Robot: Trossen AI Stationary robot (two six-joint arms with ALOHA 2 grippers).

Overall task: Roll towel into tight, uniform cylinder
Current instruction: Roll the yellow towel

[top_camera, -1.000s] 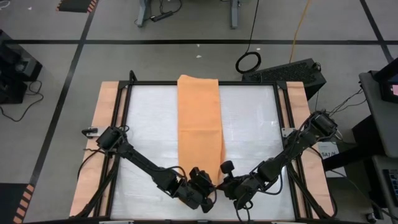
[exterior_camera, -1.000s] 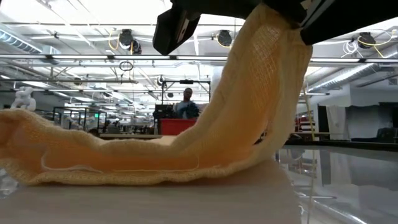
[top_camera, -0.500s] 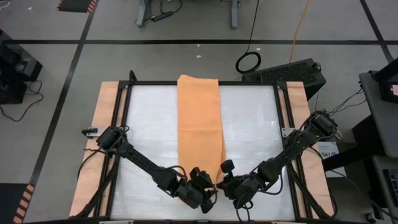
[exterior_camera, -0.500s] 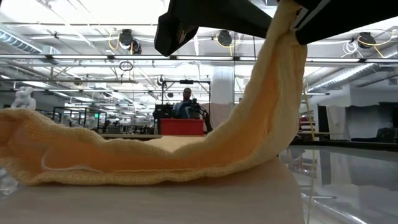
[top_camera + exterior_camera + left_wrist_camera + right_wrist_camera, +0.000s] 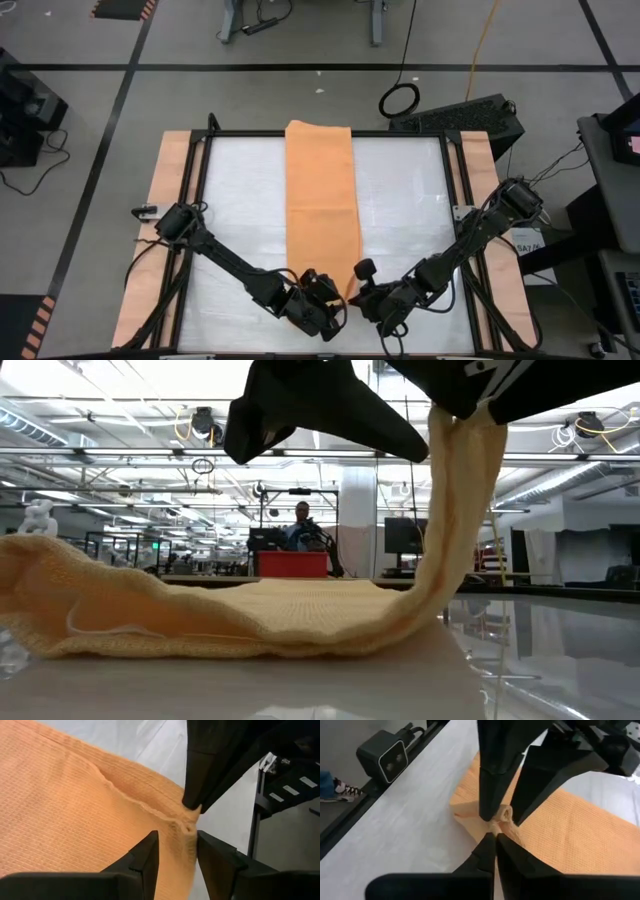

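Observation:
The orange-tan towel (image 5: 320,200) lies as a long strip from the table's far edge to its near end. That near end is drawn up off the table (image 5: 455,530) into my right gripper (image 5: 495,834), which is shut on it. My left gripper (image 5: 177,845) is open right beside it, with one finger on each side of the raised cloth. In the low view the left gripper (image 5: 320,410) hangs left of the towel strand and the right gripper (image 5: 470,400) is above it. My right gripper pinches a bunched bit of the towel's near end (image 5: 501,817) between its two fingertips, slanting down from the table's right. The cloth below it rises as a narrow, fairly taut strip (image 5: 460,510); the rest lies on the table. My left gripper: I cannot tell whether its fingers (image 5: 147,852) touch the cloth.
A black frame (image 5: 200,200) and wooden side boards (image 5: 165,200) border the white table top. A small camera (image 5: 390,754) sits at the table's edge near the grippers. A person (image 5: 300,520) stands far back in the room.
My left gripper has opened and let go of the towel's raised end. The lifted part, broad a second ago, has narrowed to a thin strip hanging from my right gripper, and the cloth beside it has sunk flat onto the table.

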